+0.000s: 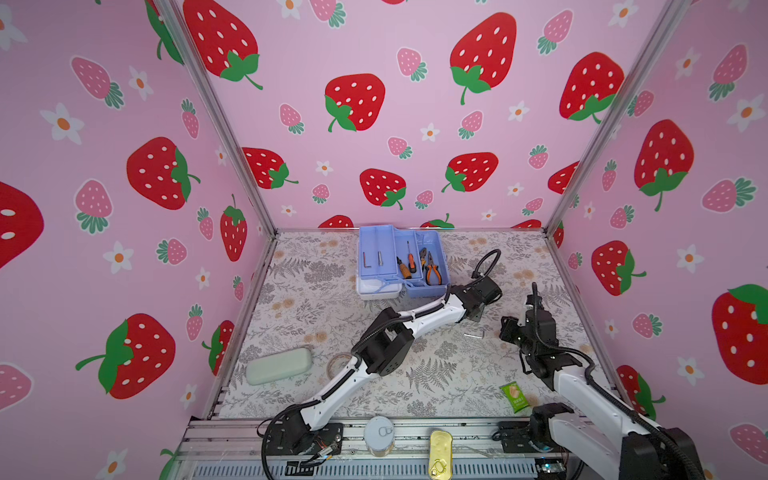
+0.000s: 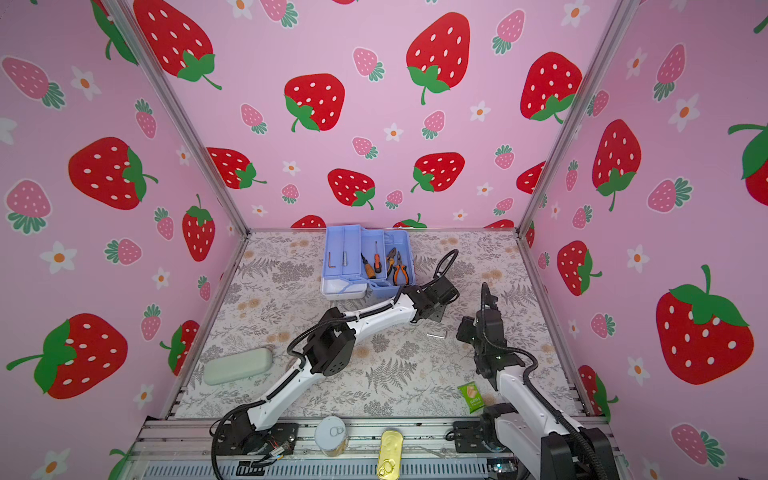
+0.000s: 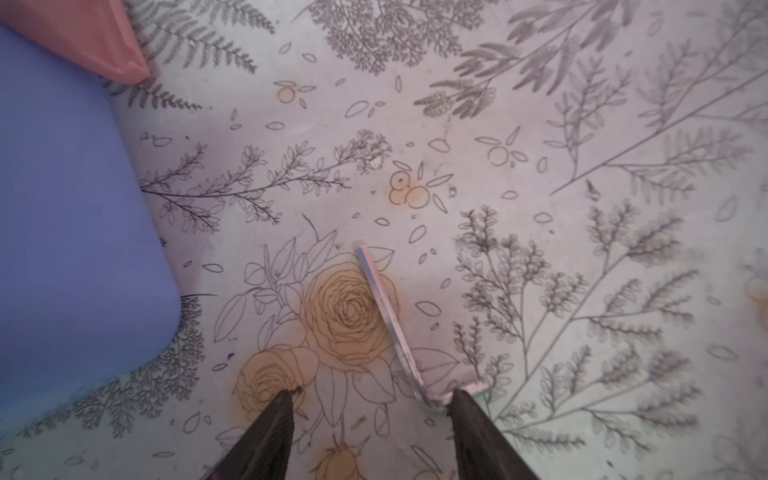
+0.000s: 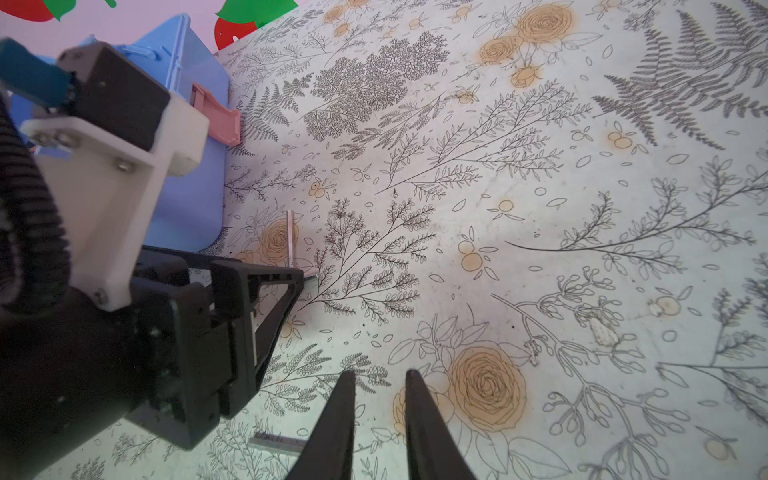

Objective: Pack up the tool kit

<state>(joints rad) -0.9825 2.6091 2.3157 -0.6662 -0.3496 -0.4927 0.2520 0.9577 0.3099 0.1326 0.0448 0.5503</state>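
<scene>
The tool kit (image 1: 430, 243) lies open at the back of the table, its blue tray (image 1: 376, 249) raised over the white lid (image 1: 376, 291). Orange-handled pliers (image 1: 432, 270) and screwdrivers (image 1: 407, 266) lie in the base, and hex keys (image 1: 365, 259) in the tray. My left gripper (image 3: 372, 395) is open, tips down on the table right of the case. An L-shaped hex key (image 3: 382, 299) lies with its bend against one fingertip (image 3: 461, 401). My right gripper (image 4: 380, 374) is narrowly open and empty. A second hex key (image 1: 473, 334) lies on the table beside it.
A pale green oblong case (image 1: 278, 365) and a clear tape ring (image 1: 338, 363) lie at the front left. A green packet (image 1: 515, 397) is at the front right. A grey tin (image 1: 379, 434) and a yellow tin (image 1: 440, 455) rest on the front rail.
</scene>
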